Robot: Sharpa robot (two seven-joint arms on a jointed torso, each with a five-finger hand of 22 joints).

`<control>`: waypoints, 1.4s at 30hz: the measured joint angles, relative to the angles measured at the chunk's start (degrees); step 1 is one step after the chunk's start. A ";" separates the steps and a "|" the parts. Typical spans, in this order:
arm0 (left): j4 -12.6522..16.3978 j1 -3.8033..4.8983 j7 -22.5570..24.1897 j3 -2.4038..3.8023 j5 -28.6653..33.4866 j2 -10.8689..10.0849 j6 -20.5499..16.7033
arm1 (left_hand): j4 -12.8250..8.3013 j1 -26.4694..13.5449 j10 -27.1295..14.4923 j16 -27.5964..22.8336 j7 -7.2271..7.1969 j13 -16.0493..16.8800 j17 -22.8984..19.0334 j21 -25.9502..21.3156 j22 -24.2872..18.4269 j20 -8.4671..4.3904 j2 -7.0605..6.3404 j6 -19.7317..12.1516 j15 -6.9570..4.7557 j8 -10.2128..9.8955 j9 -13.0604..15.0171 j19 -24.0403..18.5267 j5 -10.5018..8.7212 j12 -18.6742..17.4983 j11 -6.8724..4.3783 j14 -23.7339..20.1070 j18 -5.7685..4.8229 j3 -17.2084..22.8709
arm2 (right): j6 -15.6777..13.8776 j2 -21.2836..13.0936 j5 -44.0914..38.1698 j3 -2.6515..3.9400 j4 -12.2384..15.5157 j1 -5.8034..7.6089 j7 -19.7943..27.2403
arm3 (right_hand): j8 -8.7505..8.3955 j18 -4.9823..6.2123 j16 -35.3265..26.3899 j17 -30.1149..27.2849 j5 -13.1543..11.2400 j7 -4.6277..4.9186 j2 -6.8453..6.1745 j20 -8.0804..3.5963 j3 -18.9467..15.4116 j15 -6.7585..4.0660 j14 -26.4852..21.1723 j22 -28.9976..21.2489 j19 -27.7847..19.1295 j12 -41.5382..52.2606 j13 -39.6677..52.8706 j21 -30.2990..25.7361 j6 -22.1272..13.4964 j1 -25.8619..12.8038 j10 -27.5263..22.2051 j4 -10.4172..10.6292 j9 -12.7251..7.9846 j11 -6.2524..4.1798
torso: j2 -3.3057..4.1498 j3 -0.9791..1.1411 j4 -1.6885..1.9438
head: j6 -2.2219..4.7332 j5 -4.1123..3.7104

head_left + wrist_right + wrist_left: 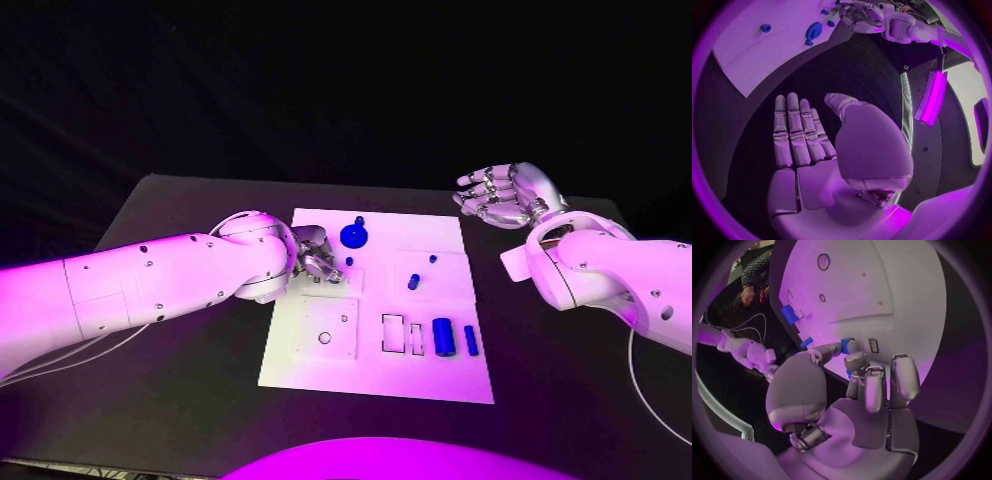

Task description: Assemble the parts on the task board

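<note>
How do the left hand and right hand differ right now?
The left hand is over the task board and pinches a small blue part; the right hand is off the board beyond its far right corner and holds nothing. Left fingers curl; right fingers lie straight. Both are silver.

1. The left robot hand (316,260) hovers over the white rectangular task board (329,370), fingers curled down.
2. A round blue disc part (353,236) lies just beyond that hand.
3. A small blue peg (414,282) stands between the hands.
4. The right robot hand (498,197) hovers over the black counter (188,210), holding nothing.
</note>
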 measured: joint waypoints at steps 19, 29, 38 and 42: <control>-0.83 0.07 0.03 0.12 0.10 0.59 0.01 | 1.62 -0.48 -0.01 -0.01 -0.60 -0.12 -0.01 0.00 0.05 -0.05 0.28 0.79 0.00 -0.27 0.01 0.04 -0.28 0.00 0.01 0.00 0.00 -2.40 | 0.06 -0.03 0.00 0.00 -0.08 0.00 -0.02 | 0.00 0.00 0.00 0.01 0.21 0.00 0.00 0.00 0.00 0.00 0.00 -0.09 0.00 0.00 0.00 0.00 0.00 0.00 0.00 0.00 0.01 0.00 | 0.01 0.03 -0.04 | 0.23 0.01; -1.51 0.16 0.24 0.26 0.30 0.85 0.29 | 1.86 -0.11 -0.01 -0.03 -0.59 -0.27 -0.01 0.00 0.05 -0.05 0.64 0.78 0.00 -0.36 0.01 0.04 -0.29 -0.01 0.01 0.00 0.00 -2.64 | 0.09 -0.05 0.00 0.00 -0.09 0.00 -0.04 | 0.00 0.00 0.00 0.01 0.21 0.00 0.00 0.00 0.00 0.00 0.00 -0.09 0.00 0.00 0.00 0.00 0.00 0.00 0.00 0.00 0.01 0.00 | 0.00 0.03 -0.01 | 0.24 0.12; -2.02 0.28 0.55 0.36 0.93 0.96 0.65 | 1.42 0.94 -0.01 -0.03 -0.26 -0.64 -0.02 0.00 -0.07 -0.05 1.69 0.46 0.00 -0.36 0.08 0.04 -0.45 -0.01 0.01 0.00 0.00 -3.17 | 0.10 -0.08 0.00 0.00 -0.09 0.00 -0.07 | 0.00 0.00 0.00 0.01 0.21 0.00 0.00 0.00 0.00 0.00 0.00 -0.09 0.00 0.00 0.00 0.00 0.00 0.00 0.00 0.00 0.01 0.00 | 0.00 0.01 -0.01 | 0.18 0.19; -2.06 0.33 0.62 0.39 1.67 0.95 0.93 | 1.10 2.10 -0.54 -0.03 0.11 -1.42 -0.02 0.00 -0.54 -0.05 1.49 -0.19 0.00 -0.94 0.24 0.03 -0.47 -0.74 0.24 0.00 0.00 -3.45 | 0.11 -0.11 0.00 0.00 -0.09 0.00 -0.08 | 0.00 0.00 0.00 0.01 0.21 0.00 0.00 0.00 0.00 0.00 0.00 -0.09 0.00 0.00 0.00 0.00 0.00 0.00 0.00 0.00 0.01 0.00 | 0.01 0.00 -0.01 | 0.18 0.19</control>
